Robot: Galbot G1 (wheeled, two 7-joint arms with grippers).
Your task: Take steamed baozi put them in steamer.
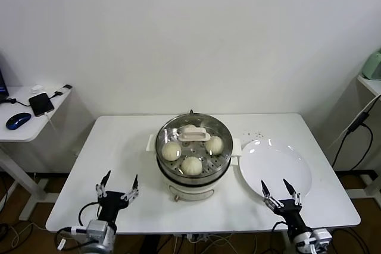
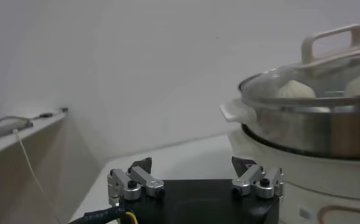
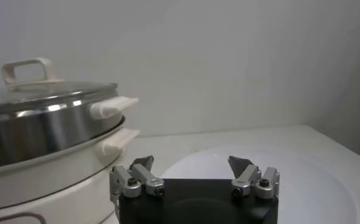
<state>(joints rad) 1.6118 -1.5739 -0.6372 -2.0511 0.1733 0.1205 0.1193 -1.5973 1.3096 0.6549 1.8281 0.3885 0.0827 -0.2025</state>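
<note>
Fingers spread wide and empty on both my left gripper (image 1: 118, 185) and right gripper (image 1: 280, 194), low at the table's near edge. Four steamed baozi (image 1: 191, 165) already sit in the steamer (image 1: 194, 173) under the glass lid (image 1: 194, 140); the plate (image 1: 277, 167) lies bare. I judge nothing is left to grasp, so I'd hold clear.

Glass lid (image 1: 193, 137) sits on the steamer (image 1: 191, 173), so the baozi (image 1: 191, 165) are blocked from above. Worktop (image 1: 119, 153) left of it is open; plate (image 1: 275, 166) fills the right.
</note>
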